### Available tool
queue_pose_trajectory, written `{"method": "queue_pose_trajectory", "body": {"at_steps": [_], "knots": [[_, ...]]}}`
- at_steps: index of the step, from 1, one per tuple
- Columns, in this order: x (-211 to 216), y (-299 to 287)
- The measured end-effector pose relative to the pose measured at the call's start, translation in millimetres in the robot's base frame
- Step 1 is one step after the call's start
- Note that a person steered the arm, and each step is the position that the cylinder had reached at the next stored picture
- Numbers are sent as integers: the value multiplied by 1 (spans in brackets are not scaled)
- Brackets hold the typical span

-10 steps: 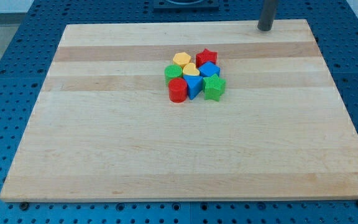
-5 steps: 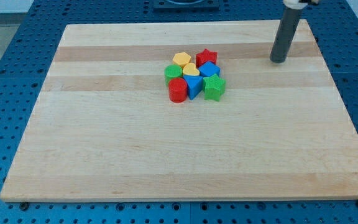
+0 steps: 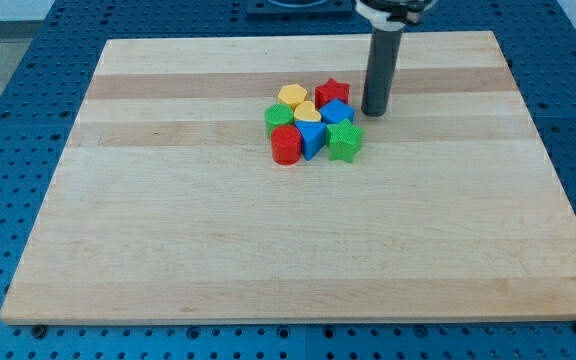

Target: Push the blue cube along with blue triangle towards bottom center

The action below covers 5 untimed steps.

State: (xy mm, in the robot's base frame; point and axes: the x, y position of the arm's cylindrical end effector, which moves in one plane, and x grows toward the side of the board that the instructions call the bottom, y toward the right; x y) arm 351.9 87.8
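Observation:
The blue cube sits in a tight cluster a little above the board's middle, with the blue triangle just below and left of it. My tip rests on the board just right of the blue cube, a small gap apart from it. The cluster also holds a red star, a yellow hexagon, a yellow heart, a green block, a red cylinder and a green star.
The wooden board lies on a blue perforated table. The rod rises from my tip towards the view's top.
My tip has moved from the board's top right corner down and to the left, stopping just right of the blue cube. The blocks have not moved.

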Motion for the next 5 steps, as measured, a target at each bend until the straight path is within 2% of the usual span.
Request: {"method": "queue_pose_trajectory", "body": {"at_steps": [5], "knots": [[40, -103]]}}
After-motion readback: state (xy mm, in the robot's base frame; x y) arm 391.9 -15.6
